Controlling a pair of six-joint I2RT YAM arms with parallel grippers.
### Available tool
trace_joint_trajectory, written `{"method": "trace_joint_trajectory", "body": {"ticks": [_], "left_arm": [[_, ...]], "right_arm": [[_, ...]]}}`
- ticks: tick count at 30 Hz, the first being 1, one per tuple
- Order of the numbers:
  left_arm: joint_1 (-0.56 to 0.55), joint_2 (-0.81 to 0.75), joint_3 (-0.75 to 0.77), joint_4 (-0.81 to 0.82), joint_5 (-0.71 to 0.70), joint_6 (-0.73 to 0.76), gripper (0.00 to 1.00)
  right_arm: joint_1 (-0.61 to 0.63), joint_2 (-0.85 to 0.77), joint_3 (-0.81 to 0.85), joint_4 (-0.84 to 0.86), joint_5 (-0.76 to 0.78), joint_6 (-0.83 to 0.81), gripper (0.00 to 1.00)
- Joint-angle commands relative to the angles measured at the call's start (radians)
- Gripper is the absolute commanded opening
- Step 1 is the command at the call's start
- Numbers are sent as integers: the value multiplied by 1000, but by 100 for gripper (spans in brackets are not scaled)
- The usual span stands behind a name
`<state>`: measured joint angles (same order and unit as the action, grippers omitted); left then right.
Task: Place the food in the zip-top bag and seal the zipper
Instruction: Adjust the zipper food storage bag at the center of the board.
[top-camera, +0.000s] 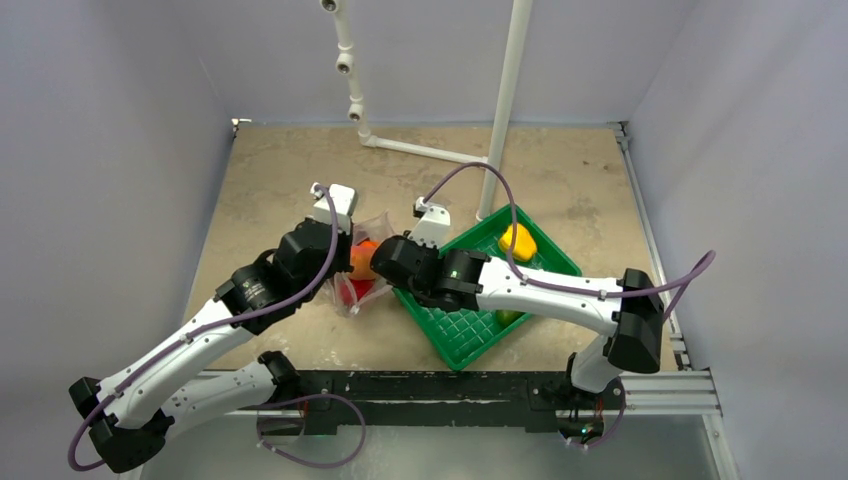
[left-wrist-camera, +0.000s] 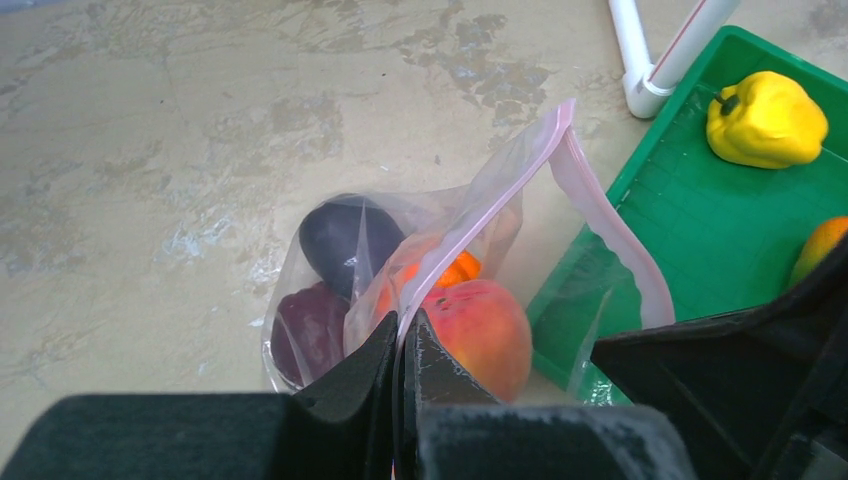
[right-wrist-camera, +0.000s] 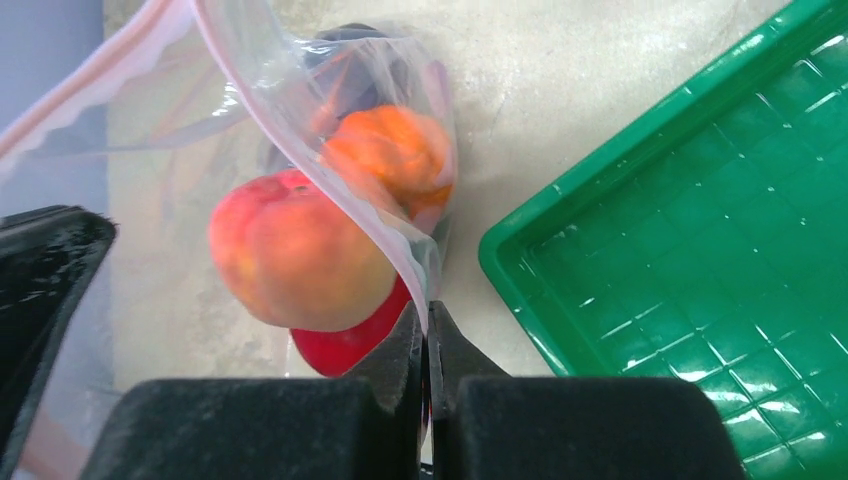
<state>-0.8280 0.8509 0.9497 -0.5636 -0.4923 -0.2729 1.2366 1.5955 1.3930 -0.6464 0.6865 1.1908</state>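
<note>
Mid-loading: my left claw (left-wrist-camera: 402, 345) and right claw (right-wrist-camera: 430, 330) each pinch the bag (left-wrist-camera: 440, 215) rim, peach (right-wrist-camera: 295, 250) just ahead inside, so I reckon pepper (left-wrist-camera: 765, 118) and mango (left-wrist-camera: 820, 250) -- off right in the tray (left-wrist-camera: 700, 230) -- need one claw freed.

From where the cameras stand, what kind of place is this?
Probably a robot test booth: plain grey walls around a worn beige tabletop, a white pipe stand, and a yellow toy pepper.
</note>
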Motion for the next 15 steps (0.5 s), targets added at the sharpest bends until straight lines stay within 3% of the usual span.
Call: {"method": "trace_joint_trajectory", "body": {"ticks": [1, 7, 15], "left_arm": [[-3, -4, 32, -34, -98, -43, 0], [-2, -41, 127, -132, -165, -67, 0], [-4, 10, 444, -345, -251, -54, 0]], "right_arm": [[-5, -26, 100, 47, 36, -65, 0], [-10, 7, 238, 36, 49, -168, 0], [-20, 27, 463, 38, 75, -320, 0]]}}
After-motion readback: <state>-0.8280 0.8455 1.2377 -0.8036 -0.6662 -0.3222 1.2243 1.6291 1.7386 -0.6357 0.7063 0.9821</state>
